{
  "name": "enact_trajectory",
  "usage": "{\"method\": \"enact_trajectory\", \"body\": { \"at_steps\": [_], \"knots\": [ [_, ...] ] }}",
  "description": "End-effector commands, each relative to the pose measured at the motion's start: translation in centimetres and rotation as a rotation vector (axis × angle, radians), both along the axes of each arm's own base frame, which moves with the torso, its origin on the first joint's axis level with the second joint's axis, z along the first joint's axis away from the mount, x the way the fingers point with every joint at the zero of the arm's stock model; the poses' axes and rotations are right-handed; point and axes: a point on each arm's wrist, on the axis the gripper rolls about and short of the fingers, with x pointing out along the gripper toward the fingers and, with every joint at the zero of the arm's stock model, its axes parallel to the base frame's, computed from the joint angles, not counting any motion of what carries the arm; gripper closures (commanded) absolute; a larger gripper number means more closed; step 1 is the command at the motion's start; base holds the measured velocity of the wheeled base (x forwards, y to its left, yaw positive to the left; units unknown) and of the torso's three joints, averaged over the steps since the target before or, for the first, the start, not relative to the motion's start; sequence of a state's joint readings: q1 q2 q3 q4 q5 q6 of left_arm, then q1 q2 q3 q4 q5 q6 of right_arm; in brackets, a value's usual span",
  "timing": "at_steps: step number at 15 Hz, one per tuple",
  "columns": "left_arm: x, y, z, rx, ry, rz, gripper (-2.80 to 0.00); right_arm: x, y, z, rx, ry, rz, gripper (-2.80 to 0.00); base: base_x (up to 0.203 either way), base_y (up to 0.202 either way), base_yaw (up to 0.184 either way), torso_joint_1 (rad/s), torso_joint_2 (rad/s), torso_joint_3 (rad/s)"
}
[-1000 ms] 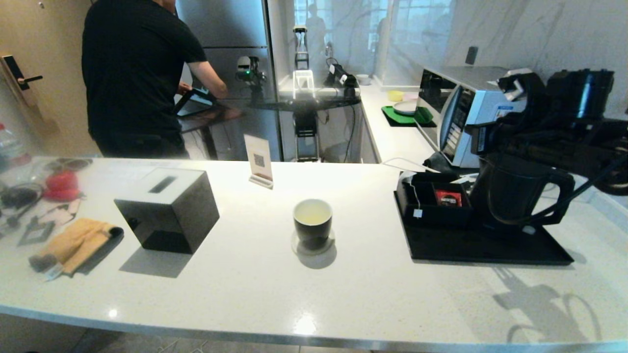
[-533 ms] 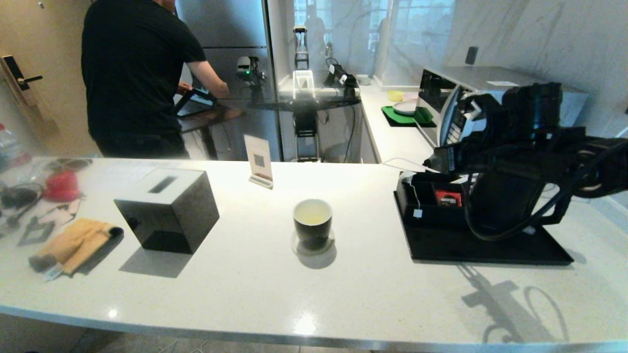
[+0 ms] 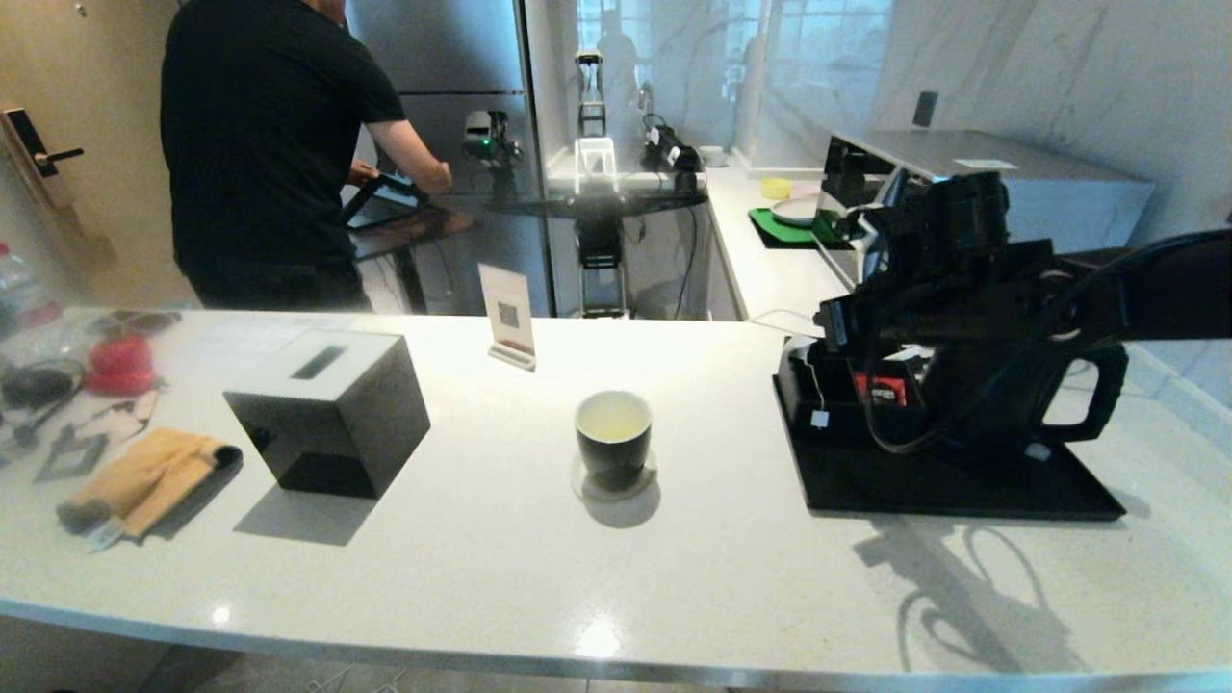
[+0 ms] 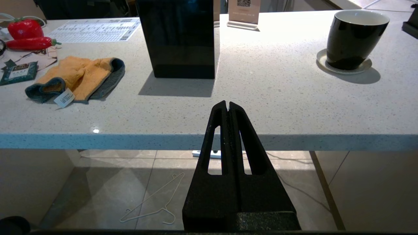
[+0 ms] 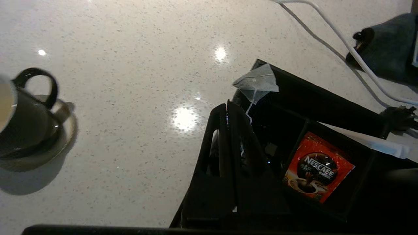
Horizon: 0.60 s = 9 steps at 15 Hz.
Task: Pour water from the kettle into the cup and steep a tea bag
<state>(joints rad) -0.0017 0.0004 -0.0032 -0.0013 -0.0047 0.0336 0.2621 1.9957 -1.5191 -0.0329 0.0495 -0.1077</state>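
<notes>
**Water in, tea bag next**

Since the small glossy black cup with the white inside (image 3: 613, 435) already holds pale yellowish water (image 3: 613, 418), the pouring looks done, and the step in hand is fetching the tea bag. The cup stands on its round pale coaster (image 3: 614, 483) mid-table, and the matte black kettle (image 3: 1001, 390) sits on the flat black tray (image 3: 962, 491) at the cup's three o'clock.

The right claw (image 5: 227, 106) hangs over the tray's compartment box, empty, its two fingers pressed together. The small pale greyish tea bag (image 5: 257, 83) is perched on the box's corner at the claw's one o'clock, just beside the tips, its thin string running down into the box. The red square packet (image 5: 318, 166) lies in the neighbouring compartment.

Next, I'd say, the fingers must part, then close on the pouch or string. The left claw (image 4: 227, 107) is parked above table height, out past the near (image 4: 277, 98) edge, likewise closed and empty.
</notes>
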Motion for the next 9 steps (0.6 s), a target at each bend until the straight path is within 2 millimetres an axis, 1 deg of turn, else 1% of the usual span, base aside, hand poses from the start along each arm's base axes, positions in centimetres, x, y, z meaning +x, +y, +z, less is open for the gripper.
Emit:
{"method": "enact_trajectory", "body": {
  "at_steps": [1, 5, 7, 9],
  "knots": [
    [0.0, 0.0, 0.0, 0.0, -0.001, 0.0, 0.0, 2.1, 0.5, -1.3, -0.02, 0.03, -0.033, 0.0, 0.0, 0.0, 0.0, 0.0, 0.0, 0.0],
    [0.0, 0.0, 0.0, 0.0, -0.001, 0.0, 0.0, 4.3, 0.9, -1.9, -0.012, 0.108, -0.158, 0.0, 0.0, 0.0, 0.0, 0.0, 0.0, 0.0],
    [0.0, 0.0, 0.0, 0.0, -0.001, 0.0, 0.0, 5.0, 1.0, -2.1, 0.01, 0.147, -0.218, 0.0, 0.0, 0.0, 0.0, 0.0, 0.0, 0.0],
    [0.0, 0.0, 0.0, 0.0, -0.001, 0.0, 0.0, 5.4, 1.1, -2.5, 0.014, 0.187, -0.24, 0.0, 0.0, 0.0, 0.0, 0.0, 0.0, 0.0]
  ]
}}
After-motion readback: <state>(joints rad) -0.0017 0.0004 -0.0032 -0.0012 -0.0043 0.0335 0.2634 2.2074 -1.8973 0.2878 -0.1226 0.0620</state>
